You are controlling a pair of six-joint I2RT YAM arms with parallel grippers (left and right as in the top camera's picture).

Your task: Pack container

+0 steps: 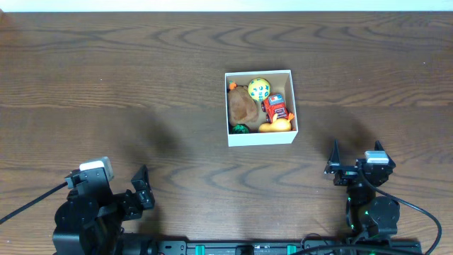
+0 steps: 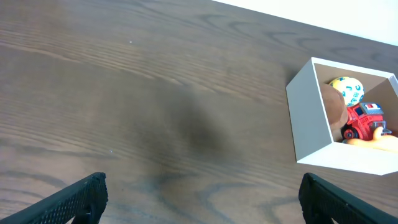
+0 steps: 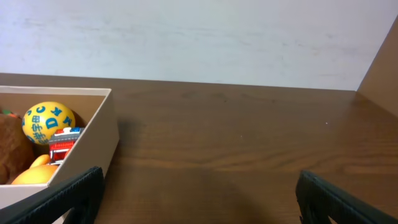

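The container (image 1: 260,137), a small white square box with a tan inside, sits on the wooden table right of centre. Inside are a brown plush toy (image 1: 242,106), a yellow ball with blue letters (image 1: 259,88), a red toy vehicle (image 1: 276,108), a yellow-orange toy (image 1: 274,127) and a small green item (image 1: 240,129). The box also shows in the left wrist view (image 2: 308,121) and in the right wrist view (image 3: 93,146). My left gripper (image 1: 140,188) is open and empty at the near left. My right gripper (image 1: 344,164) is open and empty at the near right, below the box.
The dark wood table (image 1: 127,85) spreads around the box. A pale wall (image 3: 199,37) stands behind the table's far edge. The arm bases sit along the near edge.
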